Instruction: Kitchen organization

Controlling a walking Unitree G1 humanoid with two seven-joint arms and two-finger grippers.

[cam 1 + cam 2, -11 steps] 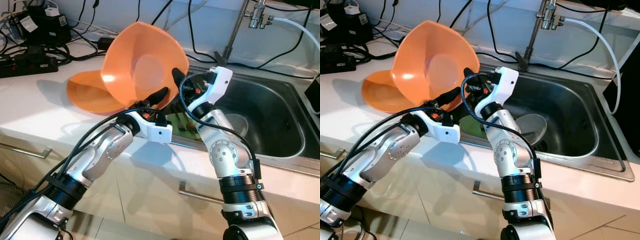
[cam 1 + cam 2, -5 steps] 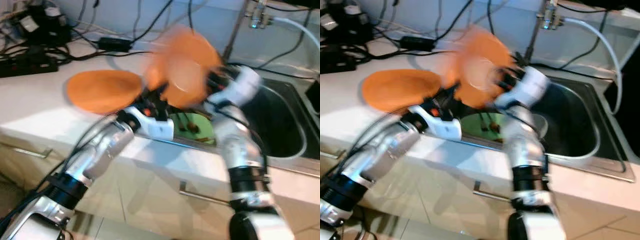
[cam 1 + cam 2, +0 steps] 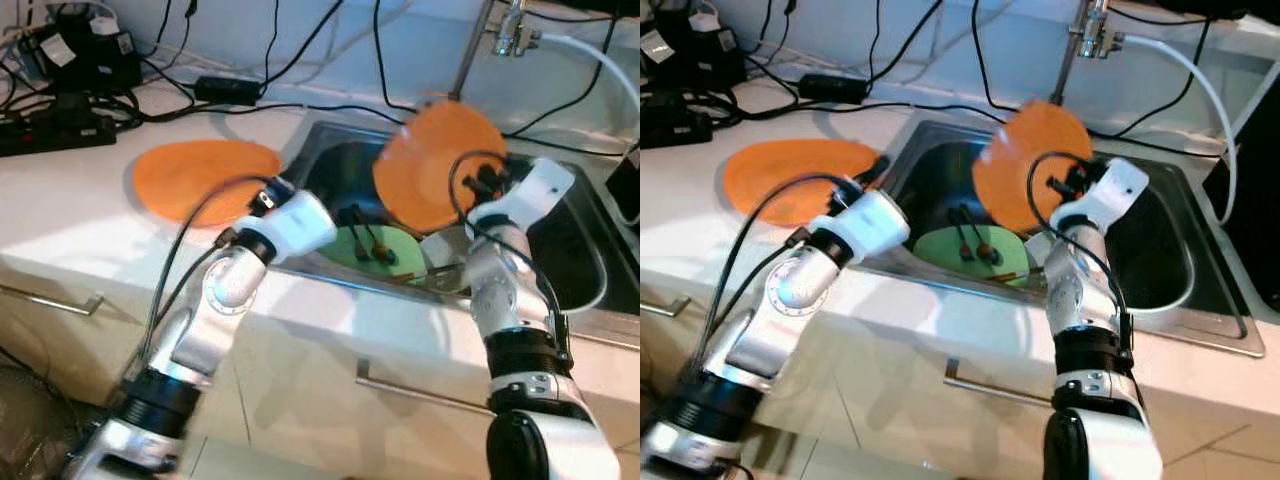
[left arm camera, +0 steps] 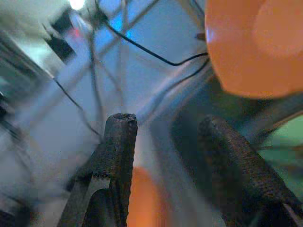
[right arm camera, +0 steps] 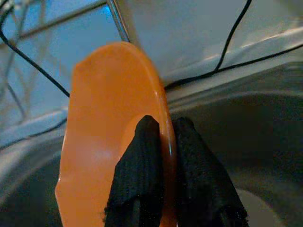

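At the far left of the white desk (image 3: 80,200), black cables and a power strip (image 3: 55,128) are seen against the wall. Nearer the sink, a flat orange plate (image 3: 205,178) is lying on the desk, just beside the left rim of the steel sink (image 3: 560,250). The left gripper (image 4: 165,137) is held over the desk edge beside that rim, its two black fingers spread apart with nothing between them; in the left wrist view the orange plate is glimpsed below them, blurred, and is not touched. Inside the sink, a green plate (image 3: 385,250) is lying flat with dark utensils (image 3: 372,240) resting on it. To the right of it, an orange bowl (image 3: 440,165) is held up on edge above the sink basin, below the faucet (image 3: 505,35). The bowl is gripped at its rim by the right gripper (image 5: 163,142), whose fingers are pressed together on the thin edge, one on the inner face and one on the outer face. The bowl is seen to be smooth, glossy and plain orange, with a round flat base showing as a paler disc on its inner side. A white hose (image 3: 600,60) is run from the faucet toward the right.
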